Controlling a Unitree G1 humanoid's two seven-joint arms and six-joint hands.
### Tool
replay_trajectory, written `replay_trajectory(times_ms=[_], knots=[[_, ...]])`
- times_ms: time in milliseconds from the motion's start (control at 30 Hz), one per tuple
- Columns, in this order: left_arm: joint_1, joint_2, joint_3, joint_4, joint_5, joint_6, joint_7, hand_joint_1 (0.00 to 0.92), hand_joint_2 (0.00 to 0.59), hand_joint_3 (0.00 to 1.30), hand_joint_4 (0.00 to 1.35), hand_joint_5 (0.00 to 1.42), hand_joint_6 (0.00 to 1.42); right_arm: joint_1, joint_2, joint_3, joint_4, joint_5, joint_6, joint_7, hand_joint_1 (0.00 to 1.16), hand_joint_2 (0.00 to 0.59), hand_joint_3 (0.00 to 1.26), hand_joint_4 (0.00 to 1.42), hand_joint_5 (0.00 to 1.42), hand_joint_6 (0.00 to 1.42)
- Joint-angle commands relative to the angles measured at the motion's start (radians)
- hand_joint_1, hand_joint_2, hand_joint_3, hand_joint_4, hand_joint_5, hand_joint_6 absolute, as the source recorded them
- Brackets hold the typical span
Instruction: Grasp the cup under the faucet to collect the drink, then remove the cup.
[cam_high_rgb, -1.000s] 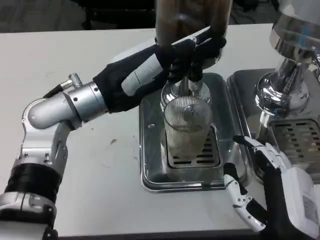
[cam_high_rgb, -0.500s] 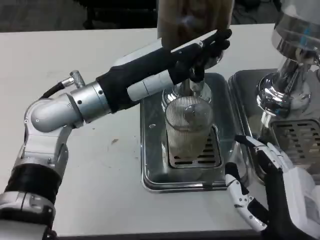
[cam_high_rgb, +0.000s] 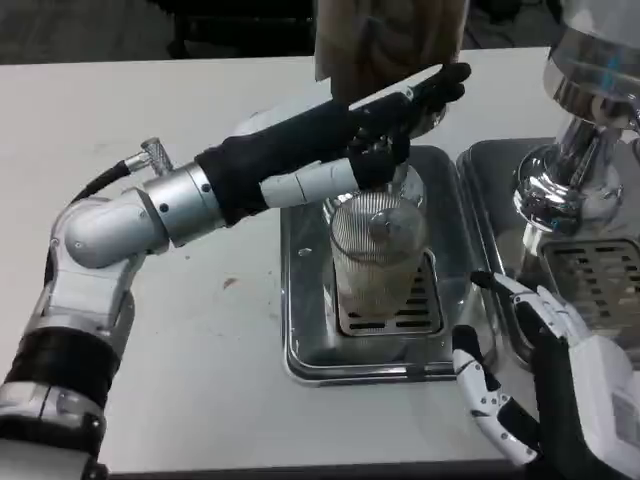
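Cup (cam_high_rgb: 378, 262): you see a ribbed clear cup standing upright on the slotted grate of the drip tray (cam_high_rgb: 300, 300), directly below the faucet (cam_high_rgb: 385, 180), holding pale drink over much of its height.
Drip tray: it sits near the middle of the white table (cam_high_rgb: 150, 120), toward the far edge, with a second steel tray (cam_high_rgb: 490, 200) just beside it on the right.
Left hand (cam_high_rgb: 385, 125): it reaches over the cup at the dispenser (cam_high_rgb: 390, 40); fingers are at the faucet's top, yet you cannot tell whether they clamp on the tap.
Right hand (cam_high_rgb: 520, 380): it waits near the table's front edge, at the tray's front right corner, fingers spread, holding nothing, apart from the cup.
Step in hand: collecting appears nearly finished, judging by the level.
Next move: you likely need the left hand clear of the tap, then the right hand brought in to wrap the cup's side and lift it clear without tipping.
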Motion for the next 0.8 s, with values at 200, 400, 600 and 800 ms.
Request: replay_trajectory(times_ms=[200, 400, 600, 800], knots=[[0.016, 0.02, -0.049, 0.007, 0.07, -0.068, 0.024, 0.0, 0.02, 0.0, 0.0, 0.0, 0.0, 0.012, -0.005, -0.008, -0.015, 0.009, -0.011, 0.003, 0.35, 0.437, 0.31, 0.26, 0.17, 0.1], [0.015, 0.026, -0.068, 0.012, 0.091, -0.096, 0.049, 0.0, 0.02, 0.0, 0.0, 0.0, 0.0, 0.017, -0.004, -0.01, -0.019, 0.01, -0.01, 0.003, 0.35, 0.437, 0.32, 0.26, 0.17, 0.1], [0.017, 0.034, -0.083, 0.011, 0.097, -0.105, 0.063, 0.0, 0.019, 0.0, 0.0, 0.0, 0.0, 0.021, -0.003, -0.011, -0.024, 0.015, -0.013, 0.005, 0.35, 0.437, 0.32, 0.25, 0.17, 0.1], [0.022, 0.037, -0.09, 0.002, 0.099, -0.112, 0.068, 0.0, 0.019, 0.0, 0.0, 0.0, 0.0, 0.021, 0.002, -0.024, -0.01, 0.106, -0.071, 0.015, 0.38, 0.367, 0.24, 0.23, 0.17, 0.14]])
